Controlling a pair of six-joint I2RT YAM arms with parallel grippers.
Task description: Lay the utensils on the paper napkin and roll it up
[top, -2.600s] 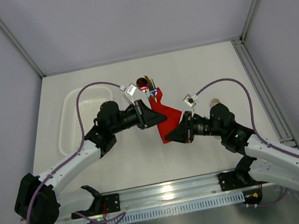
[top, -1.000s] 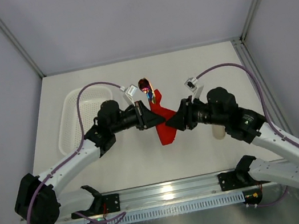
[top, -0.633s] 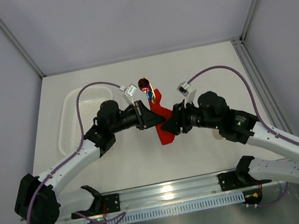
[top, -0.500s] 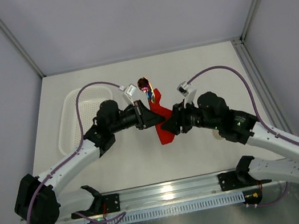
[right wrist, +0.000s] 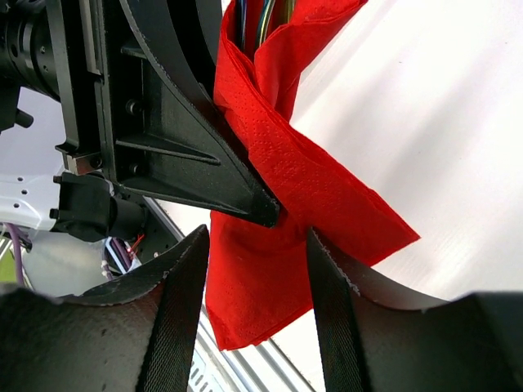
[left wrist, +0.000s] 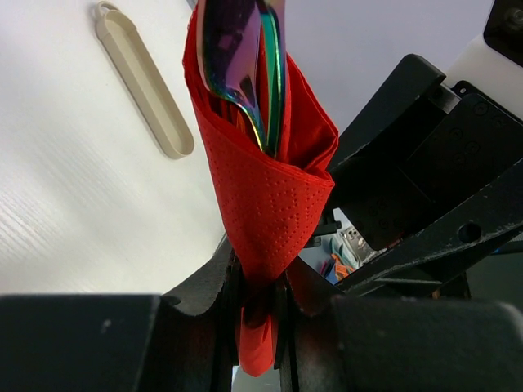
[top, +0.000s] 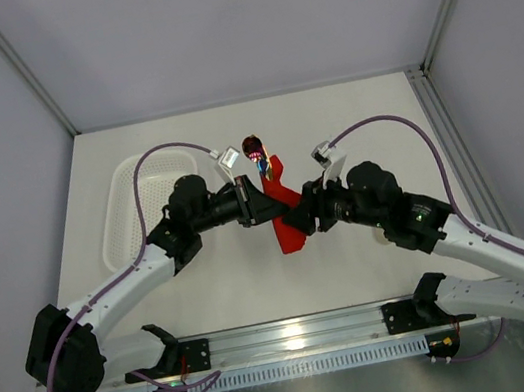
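Right of the white basket [top: 123, 215]: red paper napkin [top: 287, 215] [left wrist: 270, 196] [right wrist: 304, 181], wrapped cone-like round the utensils and caught between the two grippers.
Utensils: iridescent spoon [top: 253, 146] [left wrist: 230, 45] and fork [left wrist: 274, 69] stand inside the cone. The pink-purple bowl sticks out of the open end, and the handles are hidden in paper. The right wrist view shows only coloured shafts [right wrist: 261, 18].
Left gripper [top: 265, 203] [left wrist: 260, 287]: on the basket side of the napkin, fingers pressed together on the cone's narrow end, pinching paper. Can't tell if the handles are inside the pinch.
Right gripper [top: 299, 220] [right wrist: 257, 269]: on the side away from the basket, jaws spread, one finger on each side of the loose lower flap. Can't tell if the pads touch it.
Beige tray [left wrist: 143, 82]: on the table [top: 350, 119], further from the basket than the napkin. Clear only in the left wrist view.
Change over last second: right gripper, already at the napkin, moved slightly in toward the basket. Right arm now covers more of the tray, which lay partly exposed beside it before.
Change from earliest frame: right gripper sat at the napkin's lower tip; that tip now pokes out free past it.
Unchanged: left pinch, cone position, spoon bowl.
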